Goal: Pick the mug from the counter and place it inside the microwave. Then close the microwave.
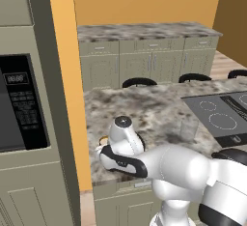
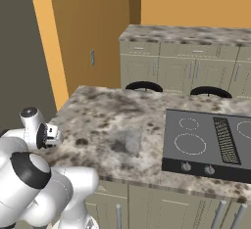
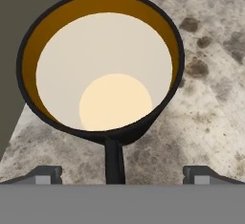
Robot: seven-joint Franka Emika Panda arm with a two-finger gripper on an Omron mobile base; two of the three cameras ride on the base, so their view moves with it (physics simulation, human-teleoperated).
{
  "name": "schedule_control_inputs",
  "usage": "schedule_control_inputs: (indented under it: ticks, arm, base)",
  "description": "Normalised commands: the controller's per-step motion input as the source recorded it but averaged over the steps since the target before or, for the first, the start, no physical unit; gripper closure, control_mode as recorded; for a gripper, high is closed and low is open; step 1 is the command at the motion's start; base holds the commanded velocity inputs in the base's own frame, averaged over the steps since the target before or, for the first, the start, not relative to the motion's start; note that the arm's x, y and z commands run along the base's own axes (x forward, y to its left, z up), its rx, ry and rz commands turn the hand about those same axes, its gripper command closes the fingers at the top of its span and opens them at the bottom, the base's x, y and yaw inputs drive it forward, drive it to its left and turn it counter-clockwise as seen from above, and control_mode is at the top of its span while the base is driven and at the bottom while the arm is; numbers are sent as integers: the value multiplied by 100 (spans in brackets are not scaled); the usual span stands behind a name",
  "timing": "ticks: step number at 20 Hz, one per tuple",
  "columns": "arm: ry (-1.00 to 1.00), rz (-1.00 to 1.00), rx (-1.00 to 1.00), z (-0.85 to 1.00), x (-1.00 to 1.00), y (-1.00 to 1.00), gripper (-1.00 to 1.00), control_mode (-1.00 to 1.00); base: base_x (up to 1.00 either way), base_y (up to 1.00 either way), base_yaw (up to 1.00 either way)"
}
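- Hovering w/ jaws spread wide, pincer (image 3: 122,175) looking straight down into mug (image 3: 103,62) in hand view; finger tips (image 3: 45,175) standing far apart, one each side of mug handle, touching nothing.
- Showing in hand view: black mug upright on counter (image 3: 210,98), tan inner wall, pale bottom, handle pointing toward bottom edge; sitting close to counter's edge, dark drop-off at upper left.
- Showing in left base view: arm bending low over counter (image 1: 144,104) near-left corner; tiny bit of mug (image 1: 102,140) peeking just left of wrist, rest hidden; microwave (image 1: 17,104) set in beige cabinetry at far left, btn panel and display facing out; clear glass (image 1: 189,128) standing near cooktop (image 1: 222,114).
- Showing in right base view: hand (image 2: 51,134) hanging over counter (image 2: 108,115) left corner; mug itself hidden behind hand; glass (image 2: 132,141) mid-counter, cooktop (image 2: 206,142) to its right.
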Motion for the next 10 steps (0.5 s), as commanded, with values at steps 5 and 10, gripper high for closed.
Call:
schedule_control_inputs:
  ticks: [5, 10]
  arm:
    - [0, 0, 0, 0, 0, 0, 100, -100]
    - [0, 0, 0, 0, 0, 0, 100, -100]
  base:
    - [0, 0, 0]
    - [0, 0, 0]
